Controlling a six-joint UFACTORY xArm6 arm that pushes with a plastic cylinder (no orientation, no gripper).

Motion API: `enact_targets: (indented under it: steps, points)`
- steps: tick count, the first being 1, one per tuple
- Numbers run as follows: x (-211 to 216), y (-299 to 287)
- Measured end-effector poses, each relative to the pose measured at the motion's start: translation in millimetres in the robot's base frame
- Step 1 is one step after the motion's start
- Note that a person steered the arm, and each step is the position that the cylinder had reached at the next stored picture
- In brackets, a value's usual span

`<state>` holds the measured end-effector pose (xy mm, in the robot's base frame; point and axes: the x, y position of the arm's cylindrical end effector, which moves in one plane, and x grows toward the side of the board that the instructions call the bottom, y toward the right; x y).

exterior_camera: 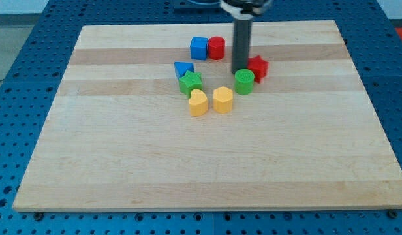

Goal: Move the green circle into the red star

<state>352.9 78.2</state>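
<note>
The big wooden board [123, 163] holds the blocks. There is no pincer, just a dark rod; my tip [240, 70] sits just behind the green circle [244, 81], which touches the red star [257, 67].

A pale wooden board [207, 163] lies on a blue perforated table [31, 39] under even light
</note>
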Motion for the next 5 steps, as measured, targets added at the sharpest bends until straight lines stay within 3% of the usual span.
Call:
enact_targets:
  steps: [2,4,5]
  points:
    - [0.3,64.5]
    - [1.0,-62.2]
    - [37.8,-74.7]
